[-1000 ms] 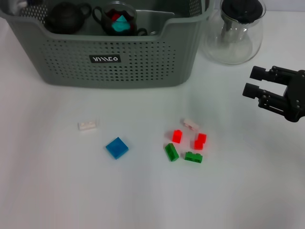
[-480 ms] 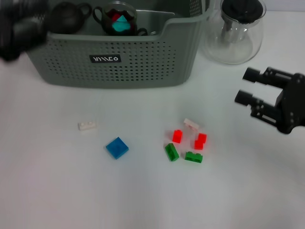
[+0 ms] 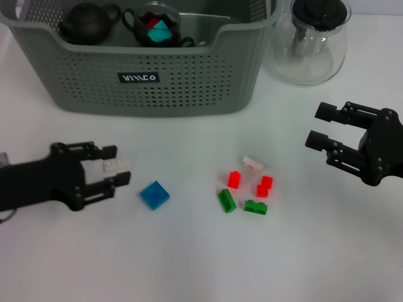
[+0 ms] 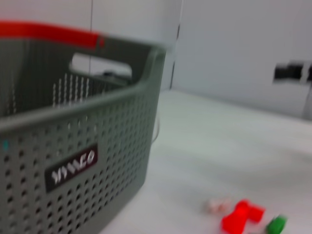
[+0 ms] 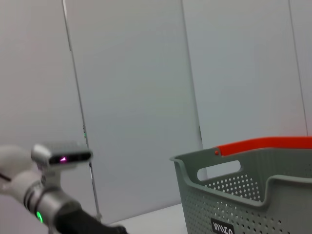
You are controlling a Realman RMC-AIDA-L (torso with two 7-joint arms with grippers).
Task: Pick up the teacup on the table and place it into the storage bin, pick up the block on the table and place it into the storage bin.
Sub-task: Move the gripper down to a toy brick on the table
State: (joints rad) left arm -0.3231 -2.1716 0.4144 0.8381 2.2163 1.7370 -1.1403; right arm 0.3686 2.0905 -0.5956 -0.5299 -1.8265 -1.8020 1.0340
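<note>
Teacup (image 3: 154, 26) already binned in storage bin (image 3: 145, 78) at table's far edge; white block (image 3: 116, 165) ungripped, below open left pincer (image 3: 112, 166); right pincer (image 3: 321, 128) open, idle.

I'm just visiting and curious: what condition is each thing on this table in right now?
storage bin: upright, holding a teapot and cup
carafe: upright, lid on
white block: on table, below open left gripper fingers
blue block: flat on table
right gripper: open, empty

White table (image 3: 189, 264); storage bin (image 3: 151, 88); carafe (image 3: 310, 44); blocks (image 3: 245, 185).
</note>
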